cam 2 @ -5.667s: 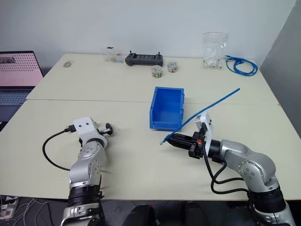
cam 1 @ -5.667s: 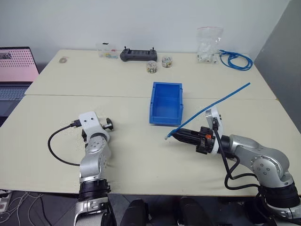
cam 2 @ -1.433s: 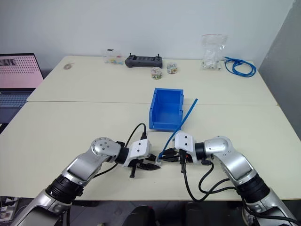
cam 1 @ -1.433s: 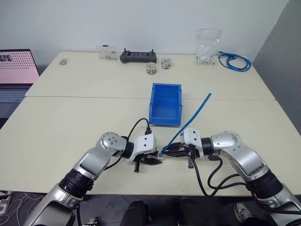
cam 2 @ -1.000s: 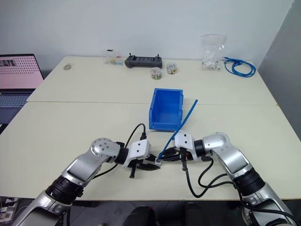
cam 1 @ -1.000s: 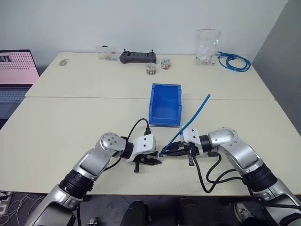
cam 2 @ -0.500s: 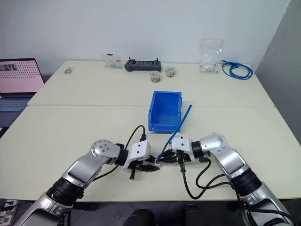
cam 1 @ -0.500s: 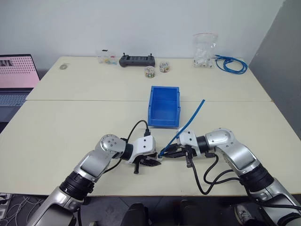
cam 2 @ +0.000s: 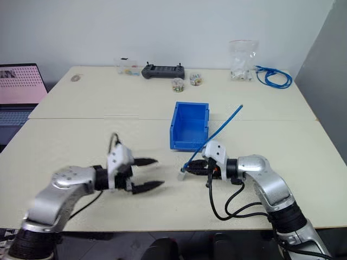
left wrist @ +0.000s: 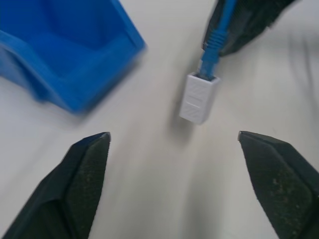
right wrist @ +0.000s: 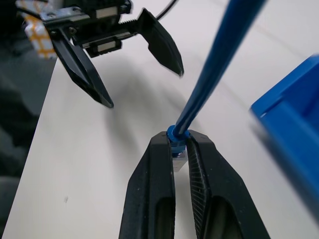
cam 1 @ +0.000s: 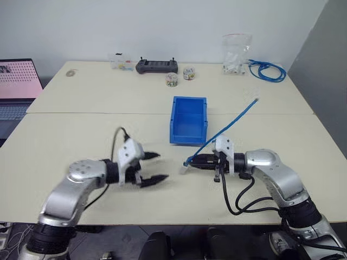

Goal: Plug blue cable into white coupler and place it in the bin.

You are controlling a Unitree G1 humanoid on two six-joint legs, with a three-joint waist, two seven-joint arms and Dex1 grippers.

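The blue cable (cam 1: 222,131) slants up to the right from my right gripper (cam 1: 190,161), which is shut on it just behind the plug. The plug sits in the white coupler (left wrist: 199,97), which hangs on the cable's end low over the table (cam 1: 81,135). Apart from it to the left, my left gripper (cam 1: 161,167) is open with nothing between its fingers (left wrist: 84,169). The right wrist view shows the cable (right wrist: 219,64) pinched between the right fingers (right wrist: 159,169) and the open left gripper (right wrist: 142,79) beyond. The blue bin (cam 1: 188,119) stands just behind the coupler.
Along the table's far edge lie a black controller (cam 1: 156,65), two small jars (cam 1: 179,76), a clear box (cam 1: 122,60), a clear bag (cam 1: 236,51) and a looped bundle of blue cable (cam 1: 267,70). A laptop (cam 1: 16,86) sits at the left.
My left gripper has opened, let go of the white coupler and drawn back to the left and up. The coupler stays on the cable's end in the right gripper, which moved a little.
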